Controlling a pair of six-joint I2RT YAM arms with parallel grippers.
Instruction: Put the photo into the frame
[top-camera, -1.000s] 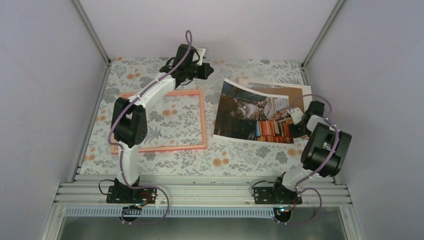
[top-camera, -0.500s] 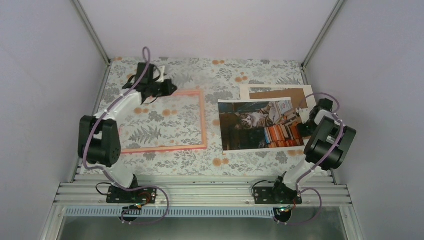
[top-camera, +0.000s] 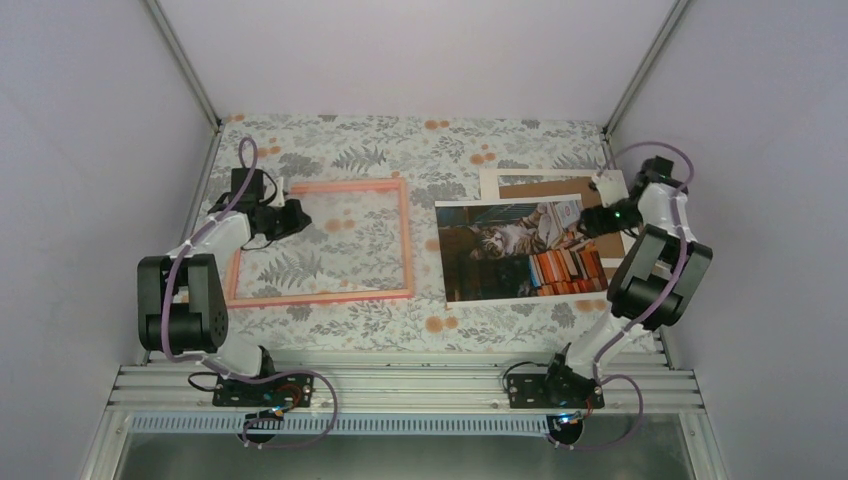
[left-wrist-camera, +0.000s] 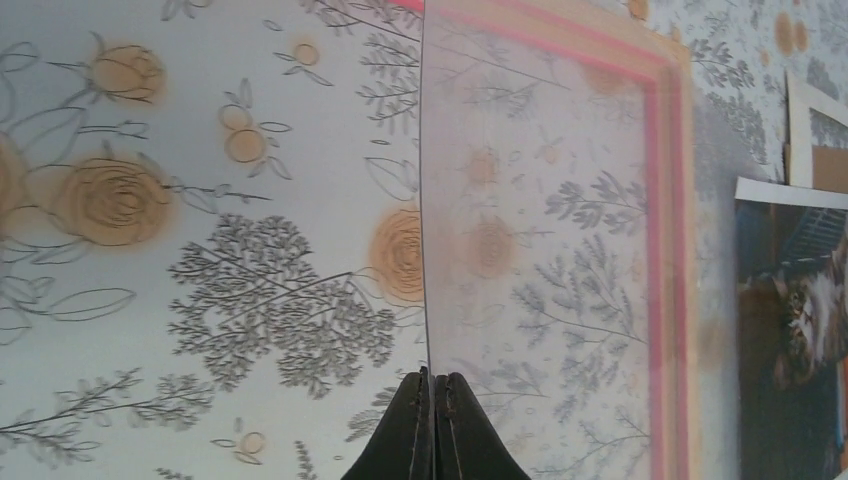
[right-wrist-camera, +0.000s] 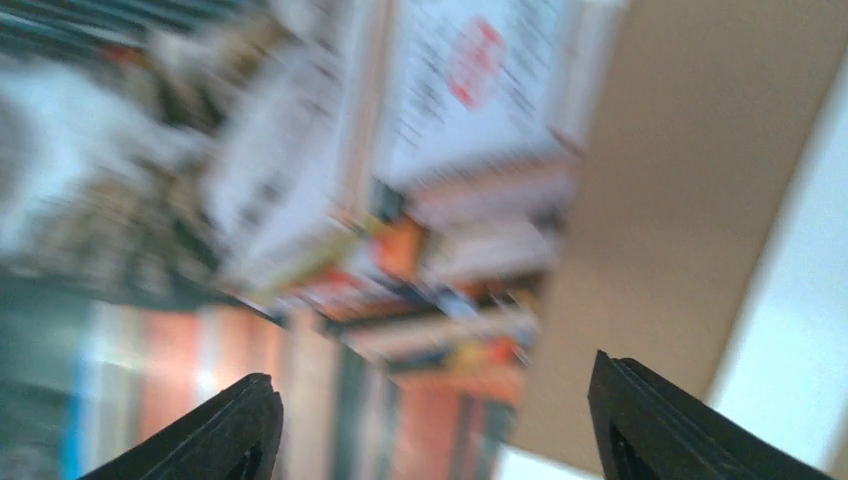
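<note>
The pink frame (top-camera: 406, 240) lies flat at centre left, its clear pane (top-camera: 350, 235) hazy over the floral cloth. My left gripper (top-camera: 290, 217) is at the frame's upper left, shut on the thin edge of the pane (left-wrist-camera: 540, 230). The left wrist view shows the left gripper (left-wrist-camera: 434, 375) with the pane's edge running straight up from its closed tips, and the frame (left-wrist-camera: 660, 200) to the right. The photo (top-camera: 510, 250) of the cat and books lies flat to the right of the frame. My right gripper (top-camera: 588, 222) hovers open over its far right corner. The blurred right wrist view shows the right gripper (right-wrist-camera: 435, 410) with nothing between its fingers, above the photo (right-wrist-camera: 300, 200).
A brown backing board (top-camera: 545, 187) under a white window mat lies behind the photo, partly under it, and shows as the brown board (right-wrist-camera: 680, 200) in the right wrist view. Enclosure walls and posts stand close on the left, right and back. The arm bases sit on the rail at the near edge.
The photo went from lifted and tilted to lying flat, and my right gripper opened and drew back toward its far right corner. My left arm swung from far centre to the frame's upper left.
</note>
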